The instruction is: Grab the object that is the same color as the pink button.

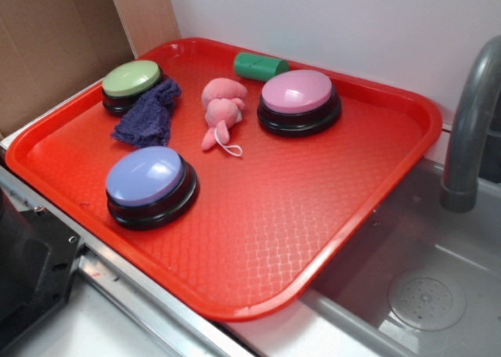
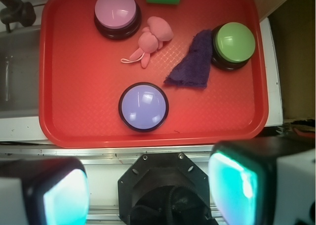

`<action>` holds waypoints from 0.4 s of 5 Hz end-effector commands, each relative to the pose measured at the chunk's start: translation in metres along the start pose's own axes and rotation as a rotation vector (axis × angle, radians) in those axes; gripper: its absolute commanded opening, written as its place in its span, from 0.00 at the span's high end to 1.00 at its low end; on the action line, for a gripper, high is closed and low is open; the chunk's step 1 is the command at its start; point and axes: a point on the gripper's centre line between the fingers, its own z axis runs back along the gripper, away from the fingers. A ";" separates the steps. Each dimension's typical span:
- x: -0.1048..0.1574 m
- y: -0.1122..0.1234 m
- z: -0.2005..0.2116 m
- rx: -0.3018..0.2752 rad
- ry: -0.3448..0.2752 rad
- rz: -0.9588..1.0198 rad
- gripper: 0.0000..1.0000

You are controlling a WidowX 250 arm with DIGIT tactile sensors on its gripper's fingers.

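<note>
Hand (image 2: 148, 195) high above the tray's (image 2: 148, 131) near edge (fingers (image 2: 64, 195) apart, empty), pink plush toy (image 2: 152, 37) well beyond.

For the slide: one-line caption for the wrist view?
Open gripper hovers off the red tray; pink plush toy untouched.

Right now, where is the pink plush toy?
In the exterior view the pink plush toy lies on the red tray, between the purple cloth and the pink button.

A red tray (image 1: 376, 216) holds a lavender-blue button (image 1: 149, 185), a green button (image 1: 131, 83) touching a purple cloth (image 1: 150, 113), and a green cylinder (image 1: 260, 66) (lying at the far rim). A grey faucet (image 1: 470, 122) stands beside the tray.
</note>
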 end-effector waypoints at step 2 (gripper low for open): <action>0.023 0.003 -0.023 0.036 -0.034 -0.064 0.00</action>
